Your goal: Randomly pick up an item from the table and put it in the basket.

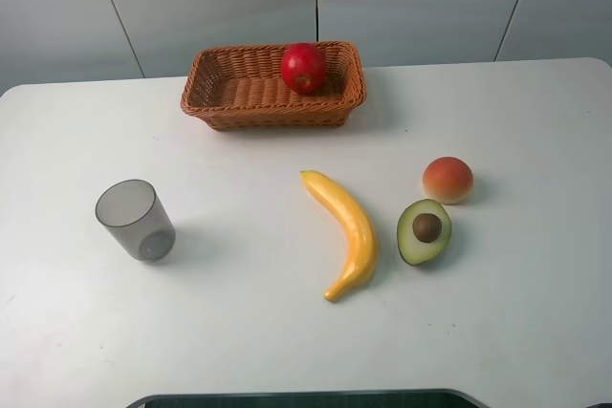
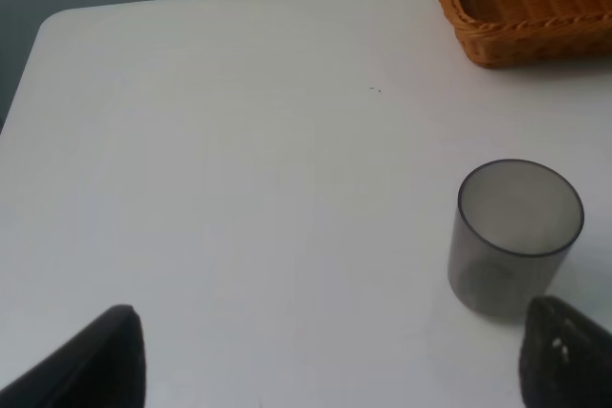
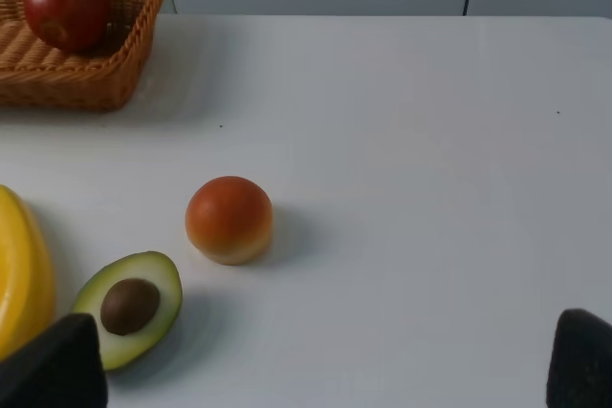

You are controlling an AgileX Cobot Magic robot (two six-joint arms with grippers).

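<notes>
The apple (image 1: 303,68), round, glossy and deep red, lies inside the basket (image 1: 220,93), against its far wall toward the right end. The basket is a rectangle of orange-brown woven wicker with low flared sides and a braided rim, and it stands near the far edge of the table (image 1: 239,332), about midway along that edge. The table is smooth, matt white, with rounded corners.

Near the left edge a cup (image 1: 136,220) of grey translucent plastic stands upright and apart from everything else. Toward the right of the middle lies a banana (image 1: 346,231), yellow, smooth and curved, with one tip pointing to the far edge. Just to its right is a halved avocado (image 1: 424,231), cut face up, pale green flesh around a brown pit. Beyond the avocado, close but not touching, sits a peach (image 1: 448,180), round, orange-red shading to yellow at its base.

In the left wrist view the left gripper (image 2: 335,355) has its dark fingertips set wide apart, holding nothing, with the cup just by one fingertip. In the right wrist view the right gripper (image 3: 330,365) is likewise spread wide and empty, above bare table near the avocado and peach.
</notes>
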